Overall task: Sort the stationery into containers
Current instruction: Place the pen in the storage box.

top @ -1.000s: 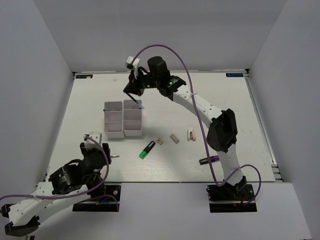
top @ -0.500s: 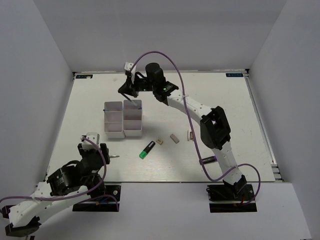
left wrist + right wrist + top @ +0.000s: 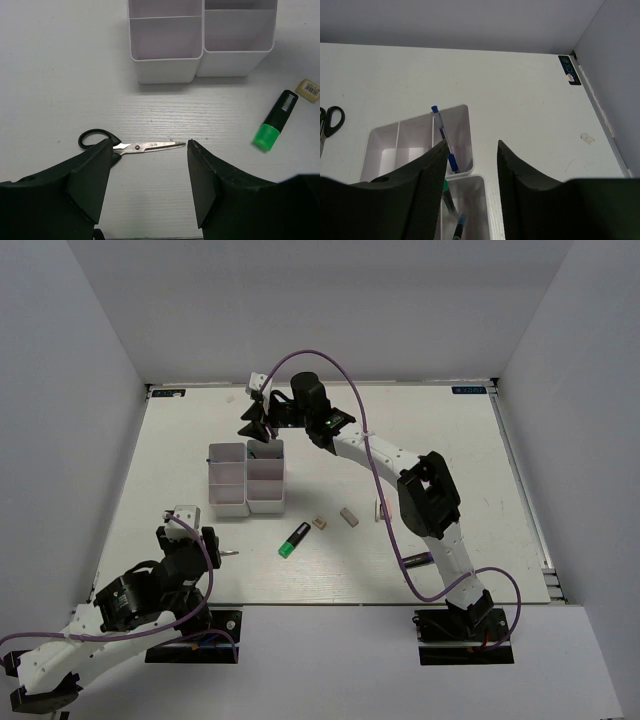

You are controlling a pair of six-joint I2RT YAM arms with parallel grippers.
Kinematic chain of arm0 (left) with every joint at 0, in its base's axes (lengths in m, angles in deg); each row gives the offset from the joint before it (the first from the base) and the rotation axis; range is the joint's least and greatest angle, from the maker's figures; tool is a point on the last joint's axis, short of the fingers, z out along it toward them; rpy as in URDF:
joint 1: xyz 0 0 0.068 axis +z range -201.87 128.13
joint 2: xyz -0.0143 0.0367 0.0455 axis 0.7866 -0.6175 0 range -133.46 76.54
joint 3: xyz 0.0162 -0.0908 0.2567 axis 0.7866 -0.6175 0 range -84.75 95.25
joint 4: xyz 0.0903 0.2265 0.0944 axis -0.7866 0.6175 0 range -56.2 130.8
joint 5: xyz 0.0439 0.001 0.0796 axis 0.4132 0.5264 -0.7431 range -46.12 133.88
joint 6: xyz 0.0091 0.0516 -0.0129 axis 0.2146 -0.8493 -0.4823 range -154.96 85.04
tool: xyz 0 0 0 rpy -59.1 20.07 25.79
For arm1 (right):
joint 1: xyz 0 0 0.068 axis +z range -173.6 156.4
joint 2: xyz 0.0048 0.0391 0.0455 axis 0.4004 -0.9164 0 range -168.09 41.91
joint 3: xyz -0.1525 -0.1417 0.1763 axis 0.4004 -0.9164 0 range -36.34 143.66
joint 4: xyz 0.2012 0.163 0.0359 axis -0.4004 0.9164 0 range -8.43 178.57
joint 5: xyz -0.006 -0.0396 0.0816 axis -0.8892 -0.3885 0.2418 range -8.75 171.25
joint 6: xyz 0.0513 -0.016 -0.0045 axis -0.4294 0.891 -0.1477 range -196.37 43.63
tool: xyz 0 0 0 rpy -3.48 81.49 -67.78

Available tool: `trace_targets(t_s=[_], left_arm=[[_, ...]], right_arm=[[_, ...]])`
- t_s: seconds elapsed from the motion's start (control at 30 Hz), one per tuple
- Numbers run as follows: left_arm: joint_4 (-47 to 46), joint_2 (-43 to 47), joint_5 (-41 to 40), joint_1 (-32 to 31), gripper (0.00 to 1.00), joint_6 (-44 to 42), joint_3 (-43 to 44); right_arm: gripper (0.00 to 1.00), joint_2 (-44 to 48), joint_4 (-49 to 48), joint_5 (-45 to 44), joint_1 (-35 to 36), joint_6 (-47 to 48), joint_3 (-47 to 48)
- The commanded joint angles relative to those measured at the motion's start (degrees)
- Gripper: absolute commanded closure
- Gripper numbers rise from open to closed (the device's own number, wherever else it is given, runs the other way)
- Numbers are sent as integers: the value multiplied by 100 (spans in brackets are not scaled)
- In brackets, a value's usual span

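A blue pen [image 3: 440, 127] leans in the white containers' [image 3: 228, 506] far-right bin; scissors [image 3: 130, 146], highlighter [image 3: 293, 539] and erasers [image 3: 348, 517] lie outside.

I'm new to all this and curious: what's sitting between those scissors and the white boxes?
Nothing. In the left wrist view, only bare table separates the scissors from the white boxes.

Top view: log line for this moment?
right hand: open above containers | blue pen: inside them | left hand: open over scissors
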Motion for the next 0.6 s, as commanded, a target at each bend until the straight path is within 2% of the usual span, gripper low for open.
trace_targets(t_s=[0.0,0.07,0.1,0.17,0.2,0.23,0.27,0.33,0.37,0.4,0.43,0.47,0.5,0.53,0.57], left_arm=[[-183,-108,145,-11,29,-129,-21],[-210,-274,259,-19,29,-216,-30],[-297,-310,294,-11,31,-243,-30],[-376,-528,382,-11,41,-383,-4],[-594,-608,565,-11,47,-532,-4],[-666,-792,637,-11,66,-594,5],[-893,-994,855,-11,75,-821,57],[-1270,-1467,1338,-11,92,-937,154],[-1352,-1836,1445,-11,94,-1112,233],[-1448,-2249,1672,-2,94,-1157,329],[-1641,-2479,1901,-10,83,-1183,391],[-1738,-2690,2008,-11,67,-1253,444],[-1852,-3266,2122,-11,50,-1280,523],[-2193,-3464,2410,-19,27,-1315,541],[-2318,-3640,2509,-11,20,-1333,559]], right_arm=[[52,229,-65,20,20,66,-20],[52,378,24,-49,-32,58,-46],[56,414,102,-67,11,32,-64],[61,589,234,-199,3,-100,-73],[73,738,496,-304,-6,-135,-73],[81,887,1003,-557,-6,-75,145],[100,1037,1391,-942,-6,-57,251],[100,1309,2716,-1691,-41,-144,541],[100,1554,2966,-1972,-50,-162,508],[100,1661,3203,-2610,-102,-153,446],[100,1827,4076,-2712,-155,-127,350],[85,1968,4407,-2852,-277,-179,227],[59,2031,5002,-2984,-418,-249,17],[28,2205,5582,-2907,-541,-267,-272],[24,2268,5814,-2732,-881,-363,-623]])
